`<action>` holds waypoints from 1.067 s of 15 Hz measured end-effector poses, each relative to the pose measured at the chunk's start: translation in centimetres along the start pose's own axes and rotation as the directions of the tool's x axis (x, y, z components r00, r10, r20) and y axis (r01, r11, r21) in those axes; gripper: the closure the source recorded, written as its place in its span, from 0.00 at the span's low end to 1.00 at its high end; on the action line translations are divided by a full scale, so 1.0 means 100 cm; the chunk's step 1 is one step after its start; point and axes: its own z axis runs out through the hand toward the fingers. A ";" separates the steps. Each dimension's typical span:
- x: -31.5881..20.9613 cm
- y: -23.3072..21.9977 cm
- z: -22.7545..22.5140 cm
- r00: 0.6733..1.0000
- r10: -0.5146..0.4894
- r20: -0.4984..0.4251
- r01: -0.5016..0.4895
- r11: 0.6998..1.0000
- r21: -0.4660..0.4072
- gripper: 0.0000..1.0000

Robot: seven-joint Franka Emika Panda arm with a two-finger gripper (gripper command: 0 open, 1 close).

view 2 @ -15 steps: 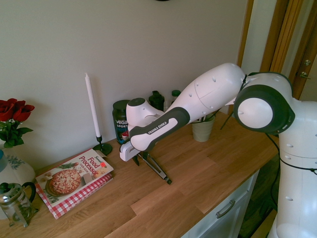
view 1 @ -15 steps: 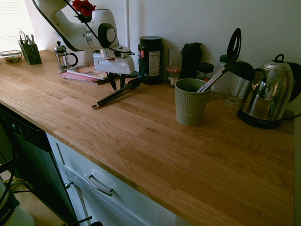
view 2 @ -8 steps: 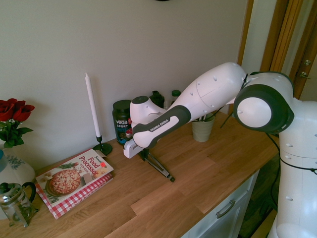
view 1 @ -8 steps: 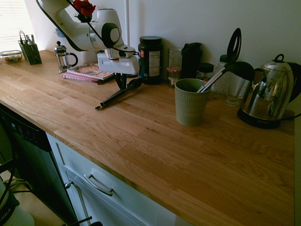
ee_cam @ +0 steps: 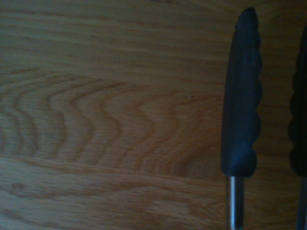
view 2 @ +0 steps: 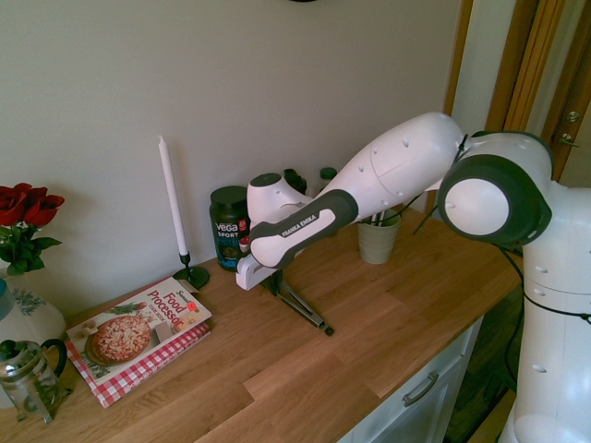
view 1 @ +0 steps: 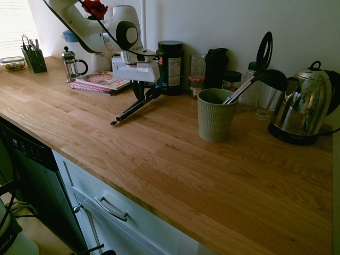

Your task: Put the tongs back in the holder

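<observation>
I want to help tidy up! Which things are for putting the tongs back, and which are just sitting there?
For the job:
- tongs
- green cup
- gripper, shut at the tongs

Just there:
- kettle
- candle
- books
- roses
- black tub
- coffee press
- ladle
</observation>
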 end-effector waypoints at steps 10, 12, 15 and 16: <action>0.003 0.118 -0.259 0.938 0.226 -0.261 -0.187 0.968 0.165 1.00; 0.002 0.154 -0.295 0.886 0.306 -0.349 -0.271 0.952 0.145 1.00; 0.008 0.183 -0.321 0.784 0.395 -0.479 -0.371 0.917 0.148 1.00; 0.016 0.188 -0.319 0.745 0.419 -0.520 -0.398 0.904 0.157 1.00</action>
